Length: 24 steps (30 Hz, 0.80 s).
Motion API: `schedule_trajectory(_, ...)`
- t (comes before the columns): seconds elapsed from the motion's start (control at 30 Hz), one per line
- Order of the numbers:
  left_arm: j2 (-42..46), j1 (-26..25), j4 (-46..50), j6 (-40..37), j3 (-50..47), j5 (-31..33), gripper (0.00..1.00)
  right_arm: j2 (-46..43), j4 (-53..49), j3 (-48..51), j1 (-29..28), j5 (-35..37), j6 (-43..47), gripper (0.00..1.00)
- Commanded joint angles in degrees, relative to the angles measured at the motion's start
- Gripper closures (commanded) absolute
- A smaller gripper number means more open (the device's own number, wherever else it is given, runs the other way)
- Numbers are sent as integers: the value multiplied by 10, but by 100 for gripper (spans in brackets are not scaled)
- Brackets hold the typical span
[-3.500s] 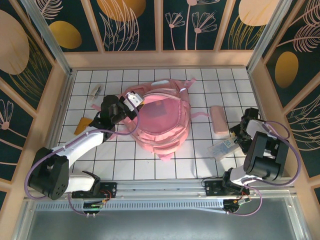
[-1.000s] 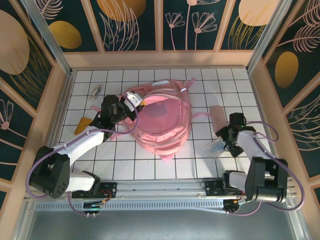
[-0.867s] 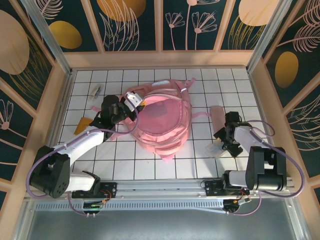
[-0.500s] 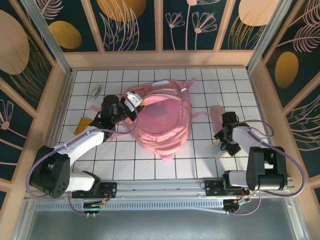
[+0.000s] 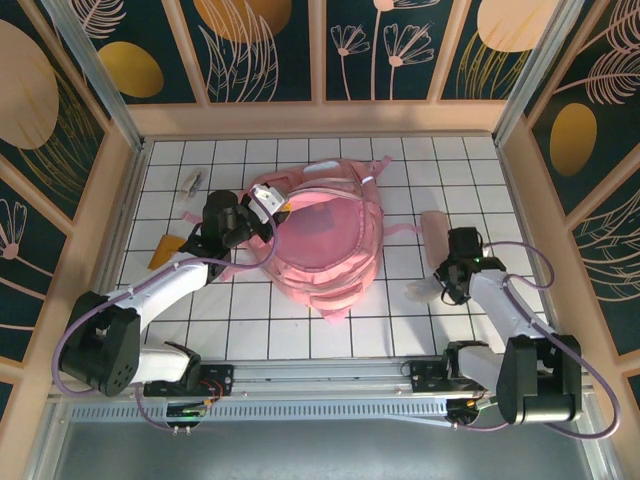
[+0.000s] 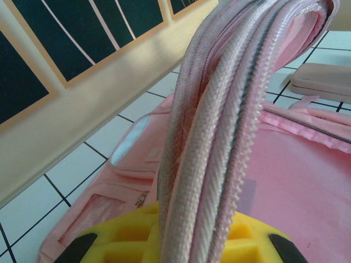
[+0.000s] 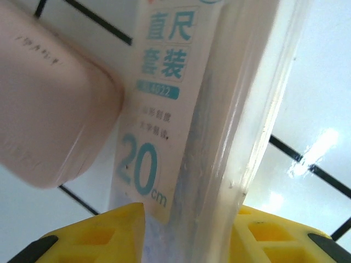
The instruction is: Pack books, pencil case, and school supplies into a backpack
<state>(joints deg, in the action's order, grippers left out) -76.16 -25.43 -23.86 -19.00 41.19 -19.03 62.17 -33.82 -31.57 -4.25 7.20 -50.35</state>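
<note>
My right gripper (image 7: 189,213) is closed on the ruler packet (image 7: 164,109) - its clear sleeve stands between my yellow pads, with the pink pencil case (image 7: 49,115) just beside it. From above, the packet (image 5: 422,292) juts toward the backpack (image 5: 325,240) over bare table (image 5: 250,320) tiles, the side rail (image 5: 520,200) well apart. My left gripper (image 6: 192,219) is clamped on the backpack's zipper rim - teeth plain at the wrist, while the top view adds the orange pad (image 5: 163,250) by the left edge.
</note>
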Motion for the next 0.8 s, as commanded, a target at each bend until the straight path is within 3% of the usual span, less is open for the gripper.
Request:
schedule_trajectory(0.0, 5, -1, -67, 11, 18, -33, 100, -28, -50, -27, -40, -5, -25, 61)
schedule_trajectory(0.07, 2, 0, -64, 10, 22, -30, 100, -47, -75, -44, -83, -3, -46, 63)
schedule_trajectory(0.17, -2, -1, -67, 14, 26, -29, 100, -71, -89, -61, -138, 5, -71, 90)
schedule_trajectory(0.23, -5, 0, -74, 21, 27, -29, 100, -81, -92, -66, -159, 13, -80, 100)
schedule_trajectory(0.57, -10, 0, -76, 34, 32, -28, 100, -83, -76, -78, -178, 35, -62, 100)
schedule_trajectory(0.77, -2, 0, -12, 27, 71, -19, 100, -83, -132, -231, -300, 52, -19, 100)
